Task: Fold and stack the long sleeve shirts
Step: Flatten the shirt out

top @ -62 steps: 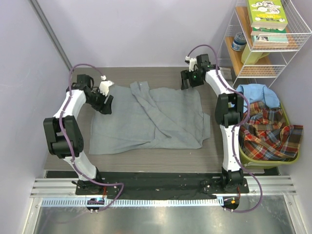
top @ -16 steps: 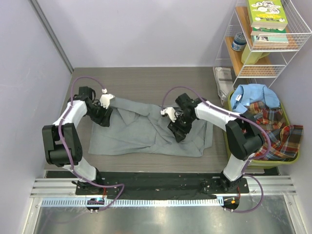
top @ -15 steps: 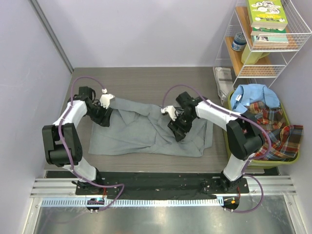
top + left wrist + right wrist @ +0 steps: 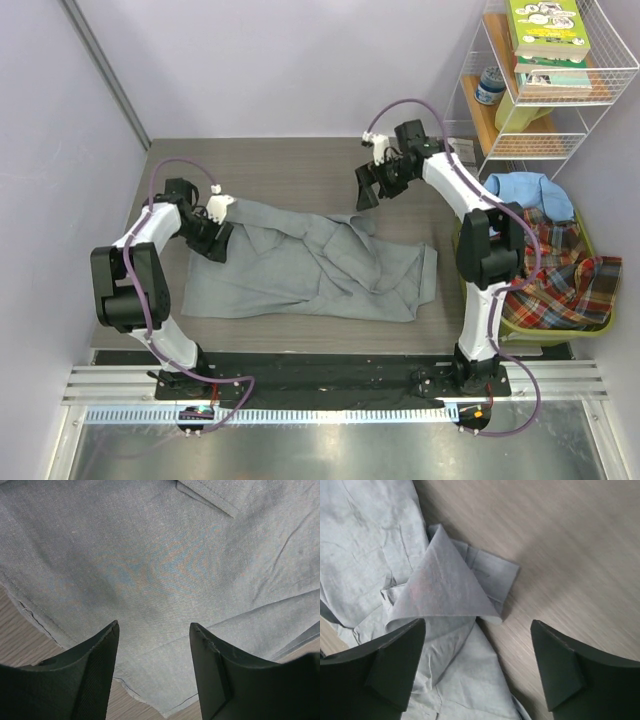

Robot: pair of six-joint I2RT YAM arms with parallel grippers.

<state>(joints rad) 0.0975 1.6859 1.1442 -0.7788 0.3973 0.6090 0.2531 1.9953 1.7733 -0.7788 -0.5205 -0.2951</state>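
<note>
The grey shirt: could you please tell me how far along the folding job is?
Done: nothing stacked. In hand: the grey shirt lies rumpled, partly folded; left arm over its left edge, right arm above its far edge, both jaws open, empty. Left: finish it, then the blue shirt and plaid shirt in the basket.

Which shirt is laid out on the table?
The grey shirt. It lies spread on the table between the arms, while the blue shirt and plaid shirt sit bunched in the green bin.
</note>
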